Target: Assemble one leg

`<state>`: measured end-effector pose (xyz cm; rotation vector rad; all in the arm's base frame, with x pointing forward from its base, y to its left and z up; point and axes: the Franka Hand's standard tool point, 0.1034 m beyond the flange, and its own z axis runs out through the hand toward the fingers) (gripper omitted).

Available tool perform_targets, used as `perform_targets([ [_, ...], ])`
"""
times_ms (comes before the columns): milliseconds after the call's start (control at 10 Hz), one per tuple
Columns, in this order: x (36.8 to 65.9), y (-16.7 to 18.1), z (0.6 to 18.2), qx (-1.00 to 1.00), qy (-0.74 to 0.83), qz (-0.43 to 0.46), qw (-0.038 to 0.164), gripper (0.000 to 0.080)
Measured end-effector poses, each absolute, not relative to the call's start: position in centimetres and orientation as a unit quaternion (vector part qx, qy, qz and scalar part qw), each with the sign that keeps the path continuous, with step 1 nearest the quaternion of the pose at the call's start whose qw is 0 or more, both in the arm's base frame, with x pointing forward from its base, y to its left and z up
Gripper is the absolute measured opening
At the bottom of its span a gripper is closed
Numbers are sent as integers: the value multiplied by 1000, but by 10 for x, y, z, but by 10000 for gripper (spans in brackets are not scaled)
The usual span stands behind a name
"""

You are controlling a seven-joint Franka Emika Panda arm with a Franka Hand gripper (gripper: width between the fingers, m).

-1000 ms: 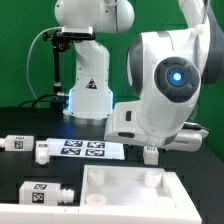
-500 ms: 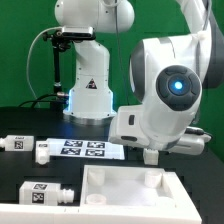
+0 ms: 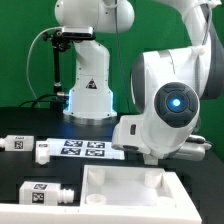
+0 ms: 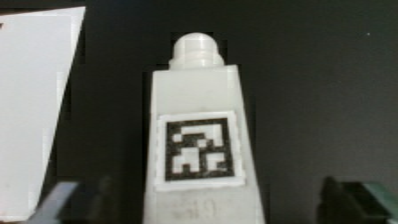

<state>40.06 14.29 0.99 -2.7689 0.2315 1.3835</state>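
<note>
In the wrist view a white square-section leg (image 4: 201, 120) lies on the black table, its black-and-white tag facing up and its rounded peg end pointing away from me. My gripper (image 4: 210, 202) is open and straddles the leg's near end. Each dark finger (image 4: 64, 203) stands clear of the leg's sides with a gap. In the exterior view the arm's white wrist (image 3: 170, 115) hangs low behind the white panel (image 3: 130, 200) and hides the fingers and most of this leg.
The marker board (image 3: 85, 149) lies on the table at the exterior view's left of the arm. Three more tagged legs lie at the left (image 3: 22, 144) and at the front left (image 3: 45, 193). A white edge (image 4: 36, 90) shows beside the leg. A robot base (image 3: 88, 95) stands behind.
The arm's wrist has moved toward the exterior view's right and a little lower. The small white piece seen under the wrist earlier still shows.
</note>
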Motion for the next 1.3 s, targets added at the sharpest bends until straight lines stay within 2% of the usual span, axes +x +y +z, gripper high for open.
perform_targets([
  [200,402,142,12,-892,73,446,20,284],
  [300,411,139,20,-893,71,445,24,284],
  [400,427,129,37,-892,60,447,36,285],
  [600,478,101,74,-907,62,413,62,285],
  [700,504,94,97,-925,63,368,71,285],
  [800,518,92,107,-943,61,318,72,285],
  [1300,533,93,109,-984,60,153,65,285],
])
